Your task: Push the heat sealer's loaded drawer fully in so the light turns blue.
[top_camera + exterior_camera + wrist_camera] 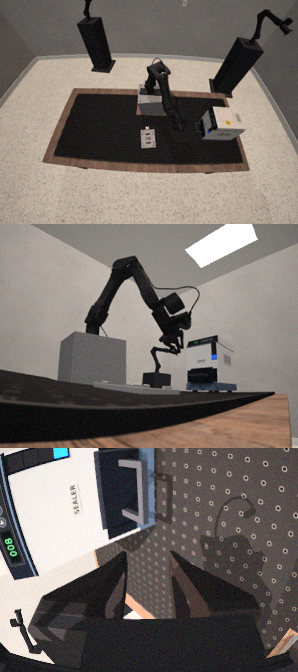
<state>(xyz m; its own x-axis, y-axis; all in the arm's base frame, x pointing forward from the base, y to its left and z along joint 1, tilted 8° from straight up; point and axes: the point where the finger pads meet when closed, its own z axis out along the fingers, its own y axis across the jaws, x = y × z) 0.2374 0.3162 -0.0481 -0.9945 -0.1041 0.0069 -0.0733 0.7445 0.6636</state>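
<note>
The white heat sealer [221, 124] stands at the right end of the black mat, upright, and its light [208, 132] is blue. In the wrist view the blue light [60, 450] sits beside the dark drawer front with its grey handle [129, 484], which looks set into the sealer's face. The seal sheet, plate and frame are hidden inside. My gripper [180, 127] hangs a short way in front of the drawer, above the mat, apart from the sealer. Its fingers stand a little apart with nothing between them. The exterior view shows the gripper [173, 351] left of the sealer [210, 364].
The arm's grey base block [151, 102] stands at the mat's back middle. A flat white tray [147, 138] lies on the mat left of the gripper. Two black pillars [95, 44] [236, 65] with robot arms on top stand behind the table. The table's wooden right edge is close to the sealer.
</note>
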